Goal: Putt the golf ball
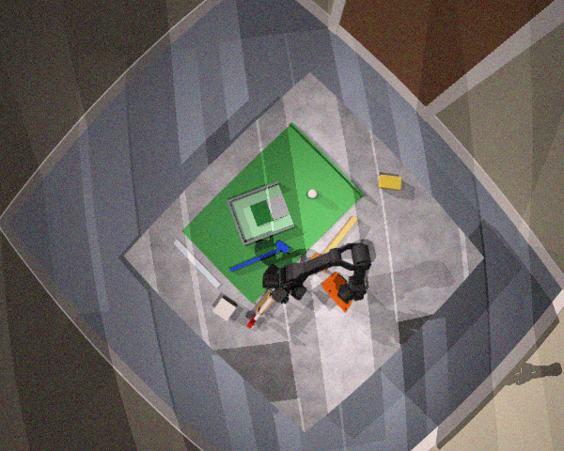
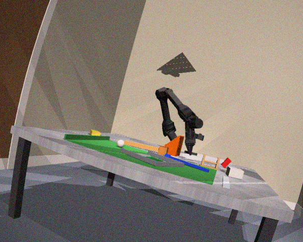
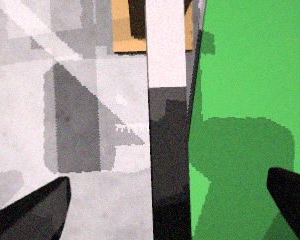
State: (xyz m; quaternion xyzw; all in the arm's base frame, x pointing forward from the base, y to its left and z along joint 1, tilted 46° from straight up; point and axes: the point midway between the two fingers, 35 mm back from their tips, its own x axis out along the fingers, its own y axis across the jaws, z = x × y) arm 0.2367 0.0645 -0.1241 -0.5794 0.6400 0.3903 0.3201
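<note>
The red putter has a red head (image 1: 251,322) (image 2: 225,162), a white shaft (image 3: 166,45) and a black grip (image 3: 170,150). It rests on a wooden stand (image 2: 217,163) (image 3: 125,44), beside the green mat (image 1: 214,225) (image 2: 198,175). My gripper (image 1: 289,294) (image 2: 190,153) (image 3: 170,181) is open and points down over the black grip, which runs between the spread fingers without being held. The white golf ball (image 1: 312,194) (image 2: 120,143) lies on the mat, away from the grey-walled raised green (image 1: 245,223) (image 2: 154,158). The ramp (image 1: 278,209) is on its ball side.
A blue putter (image 1: 256,262) (image 2: 191,163) lies on the mat near the arm. A yellow-orange putter (image 1: 341,235) (image 2: 141,145) lies beside it. An orange wedge (image 1: 332,287) (image 2: 175,146) stands by the arm's base. A white block (image 1: 224,307) (image 2: 235,173), pale strip (image 1: 197,264) (image 2: 225,182) and yellow block (image 1: 389,181) (image 2: 95,132) lie around.
</note>
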